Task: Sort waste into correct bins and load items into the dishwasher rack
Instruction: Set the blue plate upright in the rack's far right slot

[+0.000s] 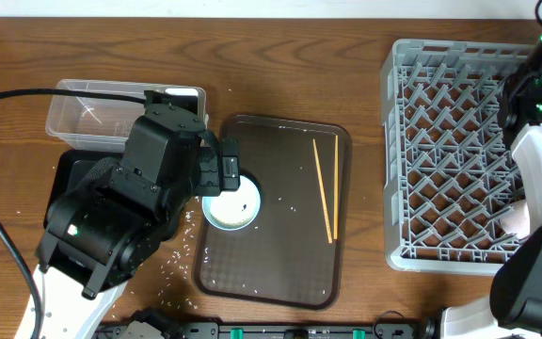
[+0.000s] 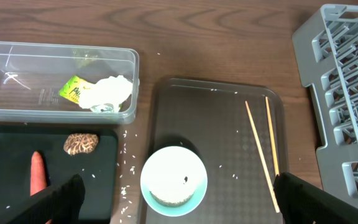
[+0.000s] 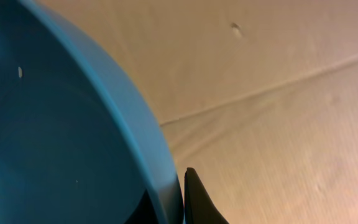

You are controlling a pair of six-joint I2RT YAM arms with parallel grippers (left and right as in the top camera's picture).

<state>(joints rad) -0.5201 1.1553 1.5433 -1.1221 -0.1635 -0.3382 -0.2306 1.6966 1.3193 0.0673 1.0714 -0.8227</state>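
Hanging over the brown serving tray [image 1: 271, 264], the left gripper [image 2: 178, 190] is standing wide open and holding nothing, its 2 dark fingers [image 2: 58, 199] flanking the white bowl [image 2: 174, 180], which is sitting at the tray's left edge and showing a pale green rim. 2 thin wooden chopsticks [image 2: 263, 149] are lying nearly parallel on the tray's right half. Left of the tray, the clear tub [image 2: 17, 81] is holding the crumpled white tissue [image 2: 107, 93] and the yellow-green printed wrapper [image 2: 72, 89], the 2 touching. Just beside the tub, the black tray [image 2: 101, 177] is carrying the orange carrot [image 2: 37, 174] and the brown lumpy food piece [image 2: 81, 143], lying apart. Loose white rice grains [image 2: 126, 168] are dotting the table [image 1: 280, 56] between the 2 trays. The right gripper [image 3: 176, 208] is pinching the rim of the large blue dish [image 3: 55, 124], which is glossy and flecked with pale specks. Overhead, the right arm [image 1: 539, 160] is reaching above the right side of the grey dishwasher rack [image 1: 440, 151].
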